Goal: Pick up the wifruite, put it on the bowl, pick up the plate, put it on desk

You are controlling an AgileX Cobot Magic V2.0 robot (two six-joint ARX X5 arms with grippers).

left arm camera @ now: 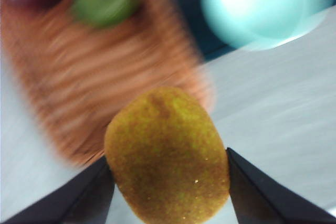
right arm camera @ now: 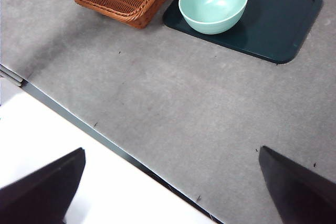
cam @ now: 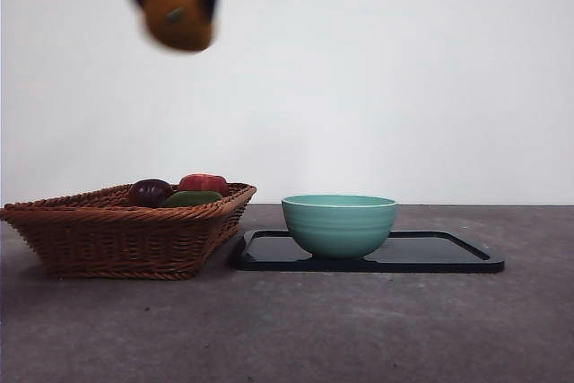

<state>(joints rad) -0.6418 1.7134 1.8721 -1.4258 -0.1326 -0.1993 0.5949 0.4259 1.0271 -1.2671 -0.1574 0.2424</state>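
My left gripper (cam: pixel 177 8) hangs high above the wicker basket, shut on the wifruite (cam: pixel 178 21), an orange-brown oval fruit. Up close in the left wrist view, the wifruite (left arm camera: pixel 168 156) fills the space between the two black jaws of the left gripper (left arm camera: pixel 169 174). The teal bowl (cam: pixel 339 223) stands empty on a dark flat plate (cam: pixel 448 253) to the right of the basket; both bowl (right arm camera: pixel 213 2) and plate (right arm camera: pixel 283 22) also show in the right wrist view. My right gripper (right arm camera: pixel 170 184) waits open over the desk's (right arm camera: pixel 173 108) near edge.
A brown wicker basket (cam: pixel 126 230) sits on the left of the desk (cam: pixel 287 329), holding a dark purple fruit (cam: pixel 149 192), a red fruit (cam: pixel 204 183) and a green fruit (cam: pixel 191 197). The basket's right side nearly touches the plate.
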